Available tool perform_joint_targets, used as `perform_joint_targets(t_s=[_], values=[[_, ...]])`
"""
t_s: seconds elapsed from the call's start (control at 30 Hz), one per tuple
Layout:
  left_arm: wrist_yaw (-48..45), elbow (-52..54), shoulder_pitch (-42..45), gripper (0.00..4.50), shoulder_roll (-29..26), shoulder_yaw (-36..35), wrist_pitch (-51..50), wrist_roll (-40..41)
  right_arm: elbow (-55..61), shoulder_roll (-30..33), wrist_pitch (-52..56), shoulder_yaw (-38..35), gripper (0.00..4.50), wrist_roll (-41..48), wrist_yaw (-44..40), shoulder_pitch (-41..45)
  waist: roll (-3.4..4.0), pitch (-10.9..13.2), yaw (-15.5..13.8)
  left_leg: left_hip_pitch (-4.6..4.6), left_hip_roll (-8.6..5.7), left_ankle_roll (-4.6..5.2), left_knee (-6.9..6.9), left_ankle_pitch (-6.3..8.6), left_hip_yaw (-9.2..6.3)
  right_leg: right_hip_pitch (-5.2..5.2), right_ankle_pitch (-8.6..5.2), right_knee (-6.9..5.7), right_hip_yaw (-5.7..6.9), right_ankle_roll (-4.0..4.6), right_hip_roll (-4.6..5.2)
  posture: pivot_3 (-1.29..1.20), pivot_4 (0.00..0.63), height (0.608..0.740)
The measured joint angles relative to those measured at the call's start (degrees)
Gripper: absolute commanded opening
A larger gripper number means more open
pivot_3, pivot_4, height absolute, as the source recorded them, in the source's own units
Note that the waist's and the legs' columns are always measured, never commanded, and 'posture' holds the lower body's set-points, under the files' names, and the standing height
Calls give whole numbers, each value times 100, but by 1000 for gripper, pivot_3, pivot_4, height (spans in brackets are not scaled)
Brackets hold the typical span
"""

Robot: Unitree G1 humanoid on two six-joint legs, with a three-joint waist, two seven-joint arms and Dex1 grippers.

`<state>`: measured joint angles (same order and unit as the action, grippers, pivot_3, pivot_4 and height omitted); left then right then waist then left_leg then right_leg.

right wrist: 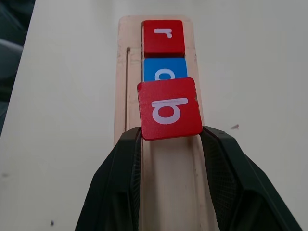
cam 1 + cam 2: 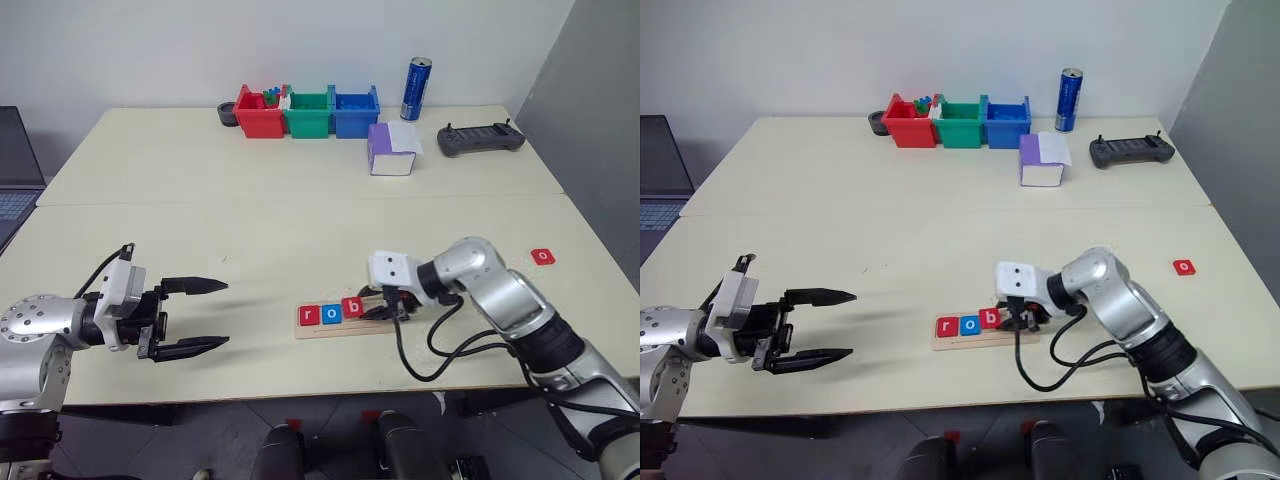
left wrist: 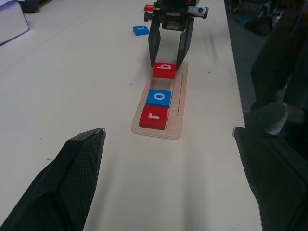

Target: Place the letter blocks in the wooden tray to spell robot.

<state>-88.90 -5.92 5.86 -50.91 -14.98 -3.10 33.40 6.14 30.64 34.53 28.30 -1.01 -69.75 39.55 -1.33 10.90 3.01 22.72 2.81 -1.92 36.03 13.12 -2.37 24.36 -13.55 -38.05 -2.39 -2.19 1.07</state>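
Matte cream table (image 2: 300,210) is filling the frame, smooth and seamed across the middle. Low centre, the thin pale-wood tray (image 2: 345,328) is carrying glossy square blocks reading "r" (image 2: 308,315) and "o" (image 2: 330,312). Right gripper (image 1: 169,139) is pinching the red "b" block (image 1: 169,109) over the tray. Lower left, left gripper (image 2: 192,316) is hanging wide open. Far right, a red "o" block (image 2: 542,256) is lying.

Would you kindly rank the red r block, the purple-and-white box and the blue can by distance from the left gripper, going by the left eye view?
From the left gripper, nearest first:
1. Red r block, at the near end of the wooden tray, beside the gripper.
2. Purple-and-white box, mid-table, farther back.
3. Blue can, at the far edge.
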Motion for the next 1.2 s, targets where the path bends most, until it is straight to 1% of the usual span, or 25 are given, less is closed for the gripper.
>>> perform_joint_targets(t_s=[0.13,0.47,0.67,1.2], values=[[0,0,-13,4500,2,0,0,0,42,-7,176,72,1467,-5,64,1,-1,0,-3,1,0,0,0,0,0,0,0,2,0,0,0,0,150,740],[11,4,-87,4500,2,-1,3,0,56,210,310,336,1467,-27,-9,36,-1,0,2,0,0,0,0,0,0,0,-1,1,1,1,0,0,150,740],[61,40,-118,4500,6,-1,8,0,55,179,395,494,1467,-76,6,158,-1,0,6,0,0,0,0,0,-1,0,-1,1,1,1,0,0,150,740],[60,42,-126,4500,5,-1,85,-1,46,-35,479,568,1467,-229,156,257,-1,-1,6,0,0,0,0,0,-2,1,-1,1,2,1,0,0,150,740]])
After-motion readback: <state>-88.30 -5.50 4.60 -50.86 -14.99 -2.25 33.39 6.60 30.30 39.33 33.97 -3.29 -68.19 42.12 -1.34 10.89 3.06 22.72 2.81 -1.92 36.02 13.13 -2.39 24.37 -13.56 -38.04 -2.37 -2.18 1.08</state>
